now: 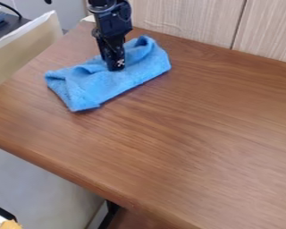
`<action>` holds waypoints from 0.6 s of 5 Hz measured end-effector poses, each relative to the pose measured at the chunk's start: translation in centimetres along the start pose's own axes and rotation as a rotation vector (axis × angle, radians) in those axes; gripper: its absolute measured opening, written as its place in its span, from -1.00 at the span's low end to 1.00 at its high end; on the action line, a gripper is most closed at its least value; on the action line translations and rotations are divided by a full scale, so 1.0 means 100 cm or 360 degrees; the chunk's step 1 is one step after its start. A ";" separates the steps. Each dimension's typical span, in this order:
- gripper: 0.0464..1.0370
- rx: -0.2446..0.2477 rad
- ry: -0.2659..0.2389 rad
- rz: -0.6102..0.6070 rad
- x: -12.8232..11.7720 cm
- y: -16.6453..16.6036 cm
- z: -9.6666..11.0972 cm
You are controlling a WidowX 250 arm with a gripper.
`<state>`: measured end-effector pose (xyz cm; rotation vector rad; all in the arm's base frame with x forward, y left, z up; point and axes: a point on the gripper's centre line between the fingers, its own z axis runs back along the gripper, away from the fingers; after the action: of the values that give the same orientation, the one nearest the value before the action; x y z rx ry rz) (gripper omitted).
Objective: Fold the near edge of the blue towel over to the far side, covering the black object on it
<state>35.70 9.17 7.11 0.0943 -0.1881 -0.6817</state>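
My black gripper [116,67] hangs down from the top edge, over the upper left part of the wooden table [187,134]. Its tip touches the middle of a blue cloth [89,89]. The cloth lies crumpled and folded, stretching from lower left to upper right, with a raised fold just right of the gripper. Whether the cloth is pinched between the fingertips cannot be made out.
A pale wood-grain panel [187,20] stands along the table's back edge. At the left, beyond the table, are a cream board [26,47] and a dark surface with a blue object on it. The table's front edge runs diagonally across the lower left.
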 end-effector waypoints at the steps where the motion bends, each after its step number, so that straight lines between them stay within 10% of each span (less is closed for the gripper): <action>1: 0.91 -0.0017 0.0005 -0.0005 -0.001 -0.002 0.001; 3: 0.93 -0.0008 -0.0060 -0.0045 0.007 -0.005 0.021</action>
<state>35.45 8.29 9.13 0.0795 -0.2214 -0.7124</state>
